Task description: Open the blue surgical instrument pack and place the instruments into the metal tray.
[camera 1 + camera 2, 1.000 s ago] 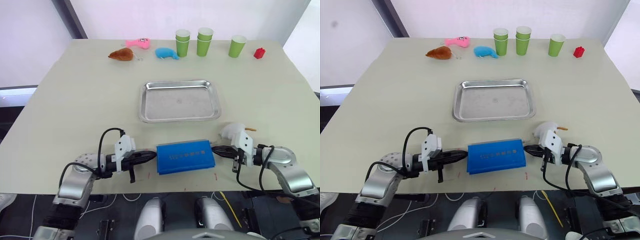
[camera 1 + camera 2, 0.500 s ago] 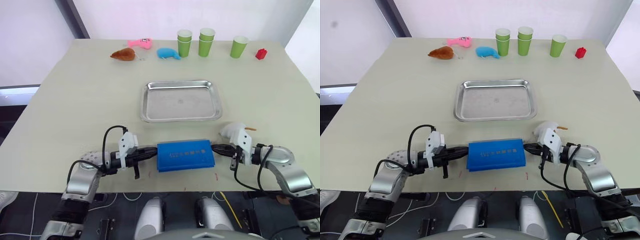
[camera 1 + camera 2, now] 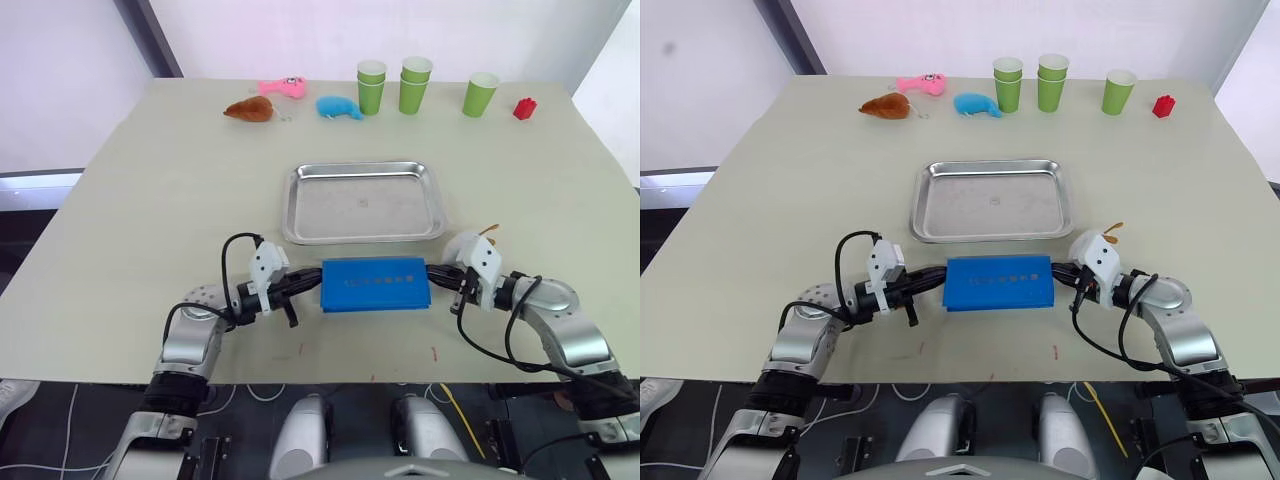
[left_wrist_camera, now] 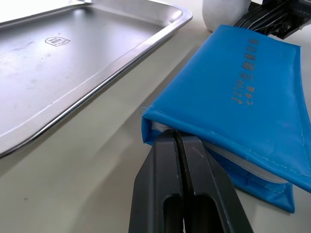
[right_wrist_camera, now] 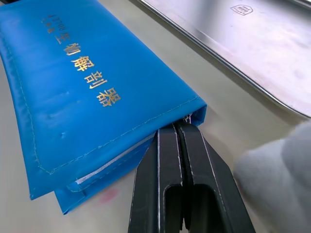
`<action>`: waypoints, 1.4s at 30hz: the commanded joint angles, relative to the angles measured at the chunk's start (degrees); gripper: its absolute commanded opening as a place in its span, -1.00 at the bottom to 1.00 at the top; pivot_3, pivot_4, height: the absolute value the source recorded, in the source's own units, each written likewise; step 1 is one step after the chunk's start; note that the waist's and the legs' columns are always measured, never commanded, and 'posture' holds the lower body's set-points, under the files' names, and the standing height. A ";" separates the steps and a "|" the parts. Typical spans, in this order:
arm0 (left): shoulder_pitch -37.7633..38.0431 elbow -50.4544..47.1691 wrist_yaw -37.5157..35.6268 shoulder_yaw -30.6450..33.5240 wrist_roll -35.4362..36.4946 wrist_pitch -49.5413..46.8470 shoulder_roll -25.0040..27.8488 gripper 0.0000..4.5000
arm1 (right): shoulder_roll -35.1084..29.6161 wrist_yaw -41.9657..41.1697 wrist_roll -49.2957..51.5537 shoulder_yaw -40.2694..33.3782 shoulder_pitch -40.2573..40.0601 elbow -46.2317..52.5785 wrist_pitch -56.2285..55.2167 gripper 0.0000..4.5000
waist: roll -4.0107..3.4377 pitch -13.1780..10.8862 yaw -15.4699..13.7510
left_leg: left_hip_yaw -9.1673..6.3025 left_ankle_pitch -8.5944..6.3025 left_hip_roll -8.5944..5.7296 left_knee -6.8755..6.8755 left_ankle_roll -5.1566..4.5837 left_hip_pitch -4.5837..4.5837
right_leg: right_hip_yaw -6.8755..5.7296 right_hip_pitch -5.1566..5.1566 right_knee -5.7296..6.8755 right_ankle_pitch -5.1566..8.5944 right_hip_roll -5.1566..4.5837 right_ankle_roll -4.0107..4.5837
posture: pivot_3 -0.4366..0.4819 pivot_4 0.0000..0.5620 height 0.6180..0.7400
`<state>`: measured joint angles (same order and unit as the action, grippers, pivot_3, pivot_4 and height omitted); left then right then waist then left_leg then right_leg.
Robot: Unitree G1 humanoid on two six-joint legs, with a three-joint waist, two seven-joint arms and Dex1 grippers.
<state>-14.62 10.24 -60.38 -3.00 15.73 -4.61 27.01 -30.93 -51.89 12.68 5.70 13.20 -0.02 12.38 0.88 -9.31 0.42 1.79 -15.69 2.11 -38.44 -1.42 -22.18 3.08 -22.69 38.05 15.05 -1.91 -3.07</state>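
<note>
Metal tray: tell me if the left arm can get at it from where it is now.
Probably yes. The left end effector sits shut at the blue pack's end, and the metal tray lies just beyond with bare table between.

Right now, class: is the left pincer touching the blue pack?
Touching. In the left wrist view the left pincer, fingers pressed together, has its tips against the blue pack's corner edge, with no table showing between them.
</note>
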 commanded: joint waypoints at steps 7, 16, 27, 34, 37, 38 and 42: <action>1.44 0.27 -0.06 -0.62 -0.83 -0.95 1.08 -0.97 | -2.84 -1.07 0.76 -3.24 -2.11 1.45 -3.68 -1.00 | -0.01 0.01 0.10 | 0.00 0.00 0.00 0.00 0.00 0.00 | 0.00 0.00 -0.01 0.00 -0.01 0.00 | -0.05 -0.47 1.00; 8.43 -6.72 -1.29 4.72 1.46 3.20 7.70 -0.97 | -9.33 -9.23 6.44 -10.84 -8.28 0.83 -9.00 -1.00 | -0.02 0.00 1.53 | 0.04 -0.01 0.11 0.12 0.00 0.05 | 0.07 -0.04 -0.02 0.01 0.08 0.02 | -0.05 -0.47 1.00; 10.83 -14.74 -11.25 10.79 11.54 1.10 16.49 -0.77 | -8.38 -20.79 7.74 -8.05 -8.42 0.39 -23.00 -0.33 | 0.07 -0.05 1.36 | 0.03 -0.01 0.17 0.09 0.00 -0.03 | 0.03 -0.05 -0.08 0.01 -0.04 0.00 | -0.05 -0.47 1.00; 10.71 -17.88 -20.77 12.32 18.48 -2.93 22.64 0.46 | -5.04 -22.90 4.67 -3.47 -5.79 -2.75 -34.62 0.98 | 0.05 -0.06 1.41 | 0.02 -0.01 0.15 0.10 0.00 -0.02 | 0.00 -0.06 -0.06 0.01 -0.01 0.01 | -0.05 -0.47 1.00; 9.85 -19.84 -23.39 12.88 20.74 -4.97 24.71 0.98 | -4.15 -22.32 -0.45 -1.55 -3.00 -8.02 -44.67 1.00 | 0.13 -0.12 1.48 | 0.05 -0.01 0.14 0.07 0.00 -0.02 | 0.01 -0.07 -0.06 0.01 0.00 0.01 | -0.05 -0.47 1.00; 9.56 -20.13 -23.73 12.80 20.55 -4.85 25.01 0.98 | -4.11 -21.84 -2.02 -1.02 -2.21 -10.23 -47.32 1.00 | 0.13 -0.12 1.48 | 0.06 -0.01 0.14 0.06 0.00 -0.01 | 0.01 -0.07 -0.05 0.01 0.00 0.01 | -0.05 -0.47 1.00; 9.01 -21.74 -24.85 12.59 22.11 -6.72 25.64 0.98 | -2.64 -18.26 -6.46 0.09 1.38 -17.31 -55.82 1.00 | 0.13 -0.17 1.43 | 0.07 -0.01 0.13 0.07 0.00 0.00 | 0.02 -0.07 -0.06 0.01 -0.04 0.01 | -0.05 -0.47 1.00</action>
<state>-5.03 -8.74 -84.01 8.65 36.05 -10.47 51.75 -34.25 -72.44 7.85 5.90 12.98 -15.38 -38.70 1.01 -9.49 1.85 1.85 -15.70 2.23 -38.36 -1.42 -22.20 3.09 -22.77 37.99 15.07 -1.91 -3.05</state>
